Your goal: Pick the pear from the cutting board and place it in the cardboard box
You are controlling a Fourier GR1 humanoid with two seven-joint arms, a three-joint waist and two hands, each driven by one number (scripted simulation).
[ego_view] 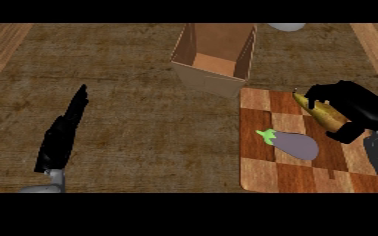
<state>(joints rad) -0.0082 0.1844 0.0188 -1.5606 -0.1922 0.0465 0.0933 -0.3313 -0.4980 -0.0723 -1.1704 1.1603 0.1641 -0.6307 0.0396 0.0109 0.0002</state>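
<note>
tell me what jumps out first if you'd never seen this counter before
The eye goes first to the right robot hand, curled round a yellow-brown pear over the checkered cutting board at the lower right. Beside it on the board lies a purple eggplant. An open cardboard box stands at top centre, and the left robot hand rests open at the left.
</note>
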